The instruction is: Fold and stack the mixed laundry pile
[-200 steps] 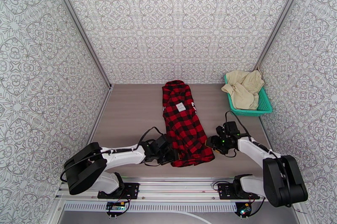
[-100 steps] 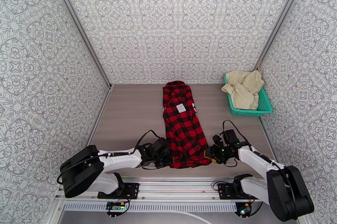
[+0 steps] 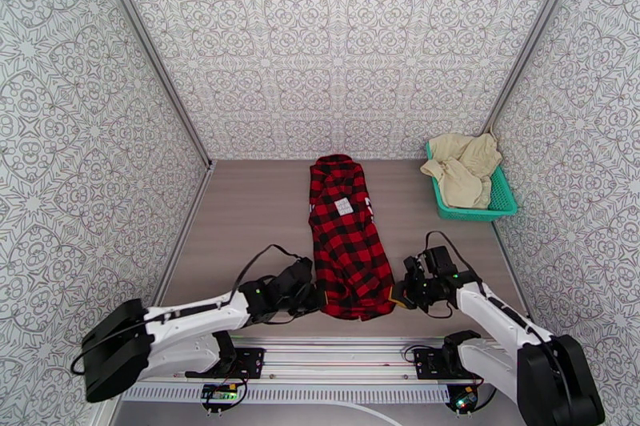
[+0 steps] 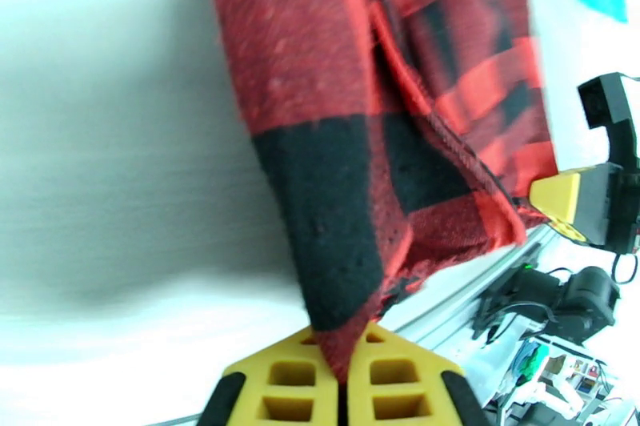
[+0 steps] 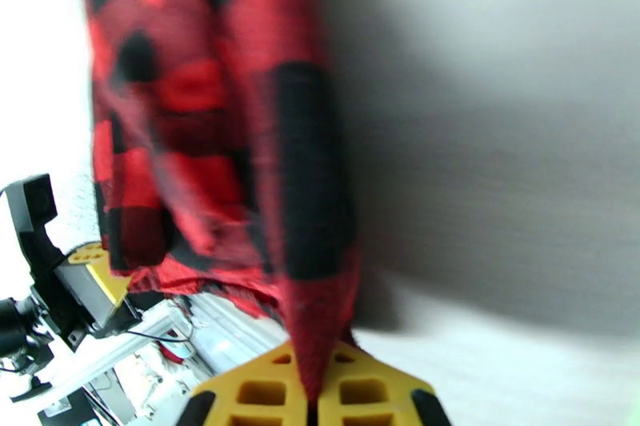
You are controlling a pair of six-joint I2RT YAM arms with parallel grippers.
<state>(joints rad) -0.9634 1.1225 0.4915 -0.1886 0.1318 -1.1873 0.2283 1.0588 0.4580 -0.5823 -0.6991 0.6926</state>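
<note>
**Top external and both wrists: hem pinched at two corners**

Looks down on patterned walls (image 3: 336,43) closing in a brown table (image 3: 248,211) on three sides. Finds the left arm (image 3: 192,315) and the right arm (image 3: 496,315) stretched in low from the near edge, one to each side of the cloth. Finds the red-and-black checked flannel shirt (image 3: 346,247) laid lengthwise down the middle of the table, narrow end far, hem near. Places the teal mesh basket (image 3: 502,202) at the far right, well apart from the shirt, heaped with cream-beige cloth pieces (image 3: 464,167) draped over its rim. Puts the left gripper (image 3: 318,301) at the hem's left corner and the right gripper (image 3: 398,297) at the hem's right corner. From the left wrist, catches yellow fingers (image 4: 272,375) pressed together with a fold of black-and-red cloth rising out of the seam between them: clamped on the shirt, with the right gripper's yellow tip at the far corner of the hem. From the right wrist, much the same through blur: yellow fingers shut tight on a point of checked cloth, the left gripper at the opposite corner. Marks a small white label (image 3: 343,204) on the far half of the shirt, facing up
</note>
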